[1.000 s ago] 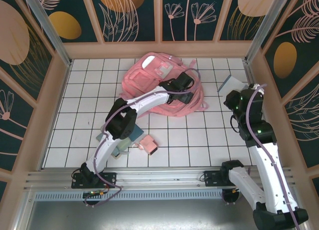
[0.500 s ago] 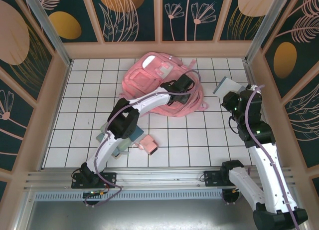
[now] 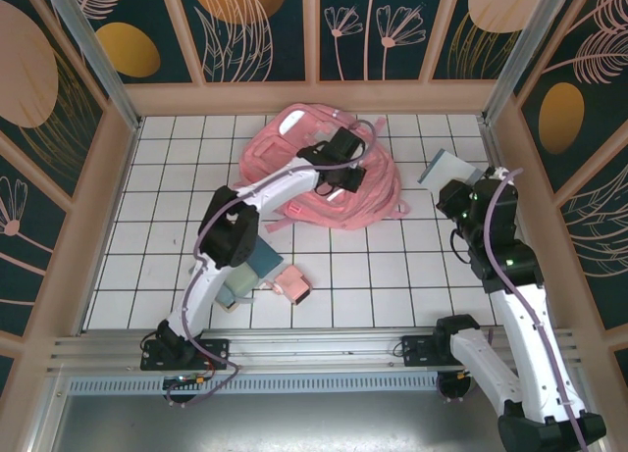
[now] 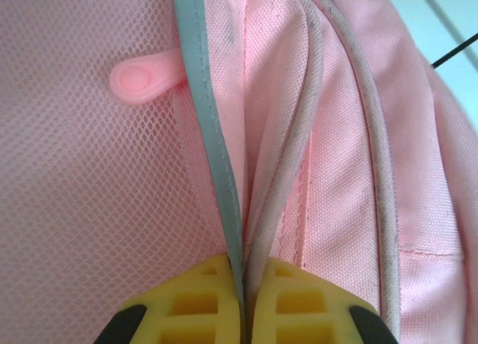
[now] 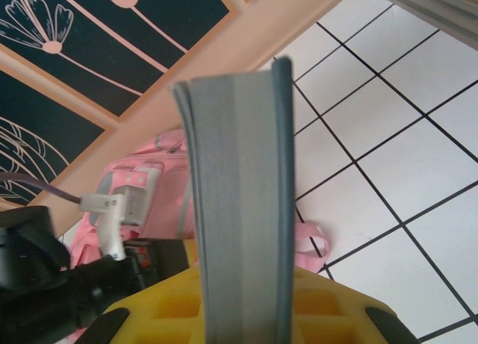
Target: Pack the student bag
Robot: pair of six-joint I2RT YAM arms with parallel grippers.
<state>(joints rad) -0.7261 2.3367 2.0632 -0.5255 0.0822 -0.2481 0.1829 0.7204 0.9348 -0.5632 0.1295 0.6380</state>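
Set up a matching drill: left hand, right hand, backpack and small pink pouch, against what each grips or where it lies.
1 left hand
2 right hand
3 backpack
4 small pink pouch

A near the front edge of the table
B shut on a grey book
C far middle of the table
D shut on the backpack's grey-trimmed edge

Pairs: 1-D, 2-B, 3-C, 4-A

The top camera looks steeply down from the near edge over the whole table [image 3: 157,226]. The left wrist camera sits tight against the bag [image 4: 328,135]. The right one looks past a book [image 5: 239,195] from farther off; all share the bag.
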